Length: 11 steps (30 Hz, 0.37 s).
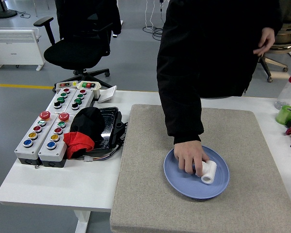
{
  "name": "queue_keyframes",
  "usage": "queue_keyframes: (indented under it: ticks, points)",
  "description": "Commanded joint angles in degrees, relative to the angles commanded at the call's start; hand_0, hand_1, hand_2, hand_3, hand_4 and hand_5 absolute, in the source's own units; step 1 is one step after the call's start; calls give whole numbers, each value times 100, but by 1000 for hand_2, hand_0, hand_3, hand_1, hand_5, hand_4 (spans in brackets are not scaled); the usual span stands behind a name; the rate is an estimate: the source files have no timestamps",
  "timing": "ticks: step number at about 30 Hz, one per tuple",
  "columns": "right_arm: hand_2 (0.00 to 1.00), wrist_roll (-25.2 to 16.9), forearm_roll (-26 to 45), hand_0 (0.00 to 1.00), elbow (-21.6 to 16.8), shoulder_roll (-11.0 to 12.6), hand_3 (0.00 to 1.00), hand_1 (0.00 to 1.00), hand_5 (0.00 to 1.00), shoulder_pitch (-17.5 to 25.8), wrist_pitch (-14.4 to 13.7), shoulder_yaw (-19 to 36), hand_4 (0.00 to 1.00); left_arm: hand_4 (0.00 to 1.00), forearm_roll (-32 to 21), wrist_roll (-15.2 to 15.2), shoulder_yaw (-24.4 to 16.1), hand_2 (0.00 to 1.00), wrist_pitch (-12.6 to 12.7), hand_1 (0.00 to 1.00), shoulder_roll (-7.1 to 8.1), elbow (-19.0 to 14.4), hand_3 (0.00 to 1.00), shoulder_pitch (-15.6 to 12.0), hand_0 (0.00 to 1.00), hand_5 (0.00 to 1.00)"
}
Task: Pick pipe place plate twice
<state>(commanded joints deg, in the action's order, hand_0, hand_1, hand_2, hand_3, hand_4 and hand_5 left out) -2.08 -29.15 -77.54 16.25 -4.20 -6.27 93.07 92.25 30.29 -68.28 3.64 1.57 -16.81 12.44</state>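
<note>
A blue plate (184, 184) lies on the grey felt mat (150, 145). On it a person's hand (188, 156) is closed over the white pipe fittings. One white pipe piece (209, 172) sticks out from under the fingers at the right. Whether a second piece is in the hand cannot be told, the hand hides it. Neither of my hands shows in the head view.
Several grey button boxes (53, 127) and a black and red bundle (87, 131) sit on the white table (48, 187) at the left. A green cup (285, 115) and a clear bottle (290, 87) stand at the far right. An office chair (77, 48) is behind.
</note>
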Motion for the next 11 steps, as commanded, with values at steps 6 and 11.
queue_keyframes:
  ticks: [6,11]
  points:
    - [869,293,-129,897,-14,15,817,831,842,3,130,26,605,399,-7,-24,0,640,18,624,2,10,571,8,656,998]
    - [912,443,-223,947,-19,22,816,870,860,8,198,52,615,399,36,-33,-28,640,32,624,-13,14,571,1,656,998]
